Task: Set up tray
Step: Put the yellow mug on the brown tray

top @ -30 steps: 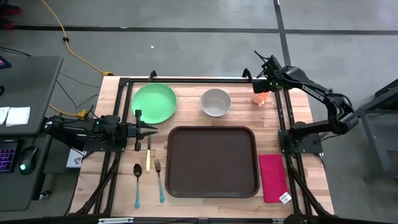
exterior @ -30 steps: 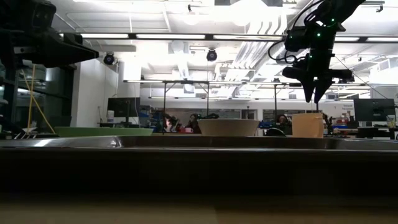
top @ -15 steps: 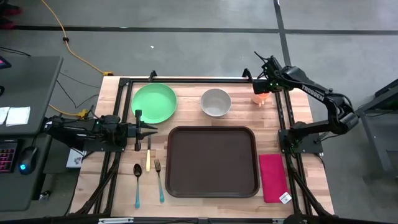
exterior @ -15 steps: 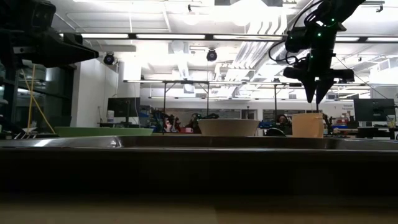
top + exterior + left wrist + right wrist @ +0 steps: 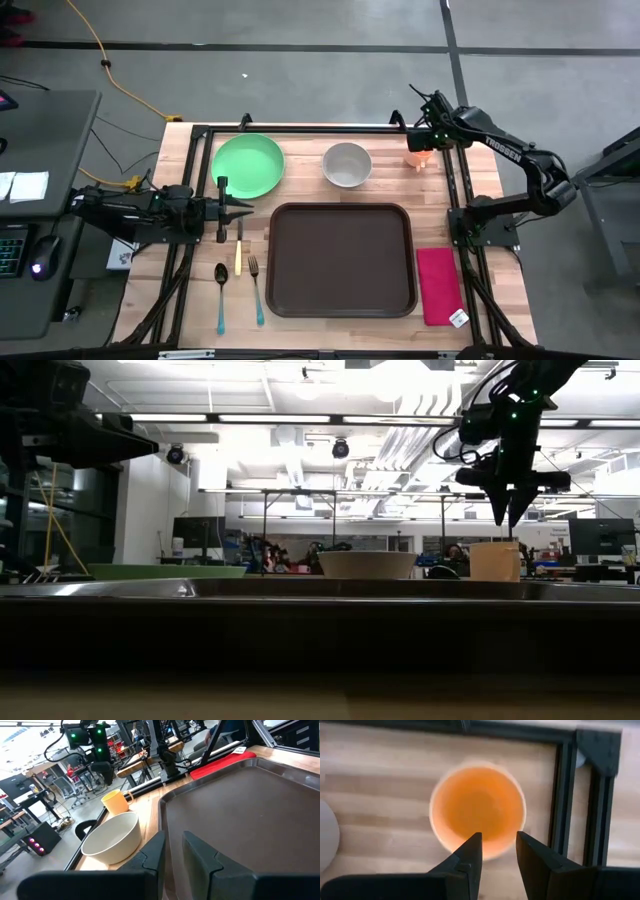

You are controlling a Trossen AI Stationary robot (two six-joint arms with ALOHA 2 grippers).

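The left gripper waits at the table's left side, between the green plate and the cutlery (spoon, knife, fork), its fingers a narrow gap apart, holding nothing. The dark-brown tray lies empty at the table's middle, just in front of the white bowl, with the red napkin beside its right edge. The right gripper hangs above the orange cup at the far right, fingers slightly parted, not touching it.
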